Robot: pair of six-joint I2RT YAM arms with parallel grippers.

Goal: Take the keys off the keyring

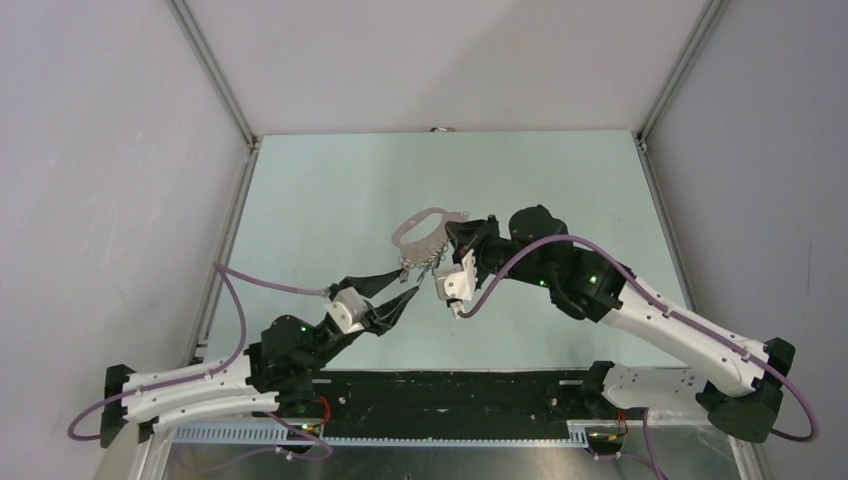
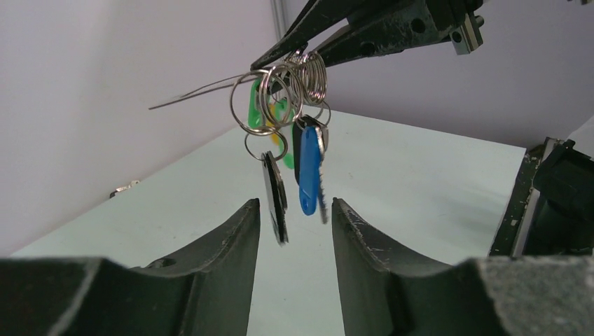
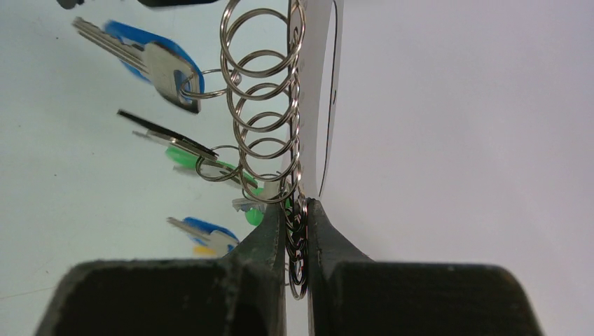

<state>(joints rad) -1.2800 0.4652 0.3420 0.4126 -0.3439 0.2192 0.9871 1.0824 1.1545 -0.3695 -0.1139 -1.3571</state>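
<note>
The keyring [image 1: 430,228], a grey-beige oval loop, hangs in the air over the middle of the table. My right gripper [image 1: 452,243] is shut on its lower right edge. In the right wrist view the fingers [image 3: 270,231] pinch the stack of small split rings [image 3: 266,105] strung on the loop, which shows edge-on [image 3: 327,84]. The keys [image 1: 420,266] dangle from those rings. My left gripper [image 1: 408,285] is open just below them. In its wrist view the black key [image 2: 274,196] and the blue key [image 2: 309,178] hang between the fingertips [image 2: 242,231] without touching, with green tags [image 2: 254,112] higher up.
The pale green table top [image 1: 330,200] is walled by white panels with metal frame posts [image 1: 215,70]. A black base rail [image 1: 450,395] runs along the near edge between the arm bases.
</note>
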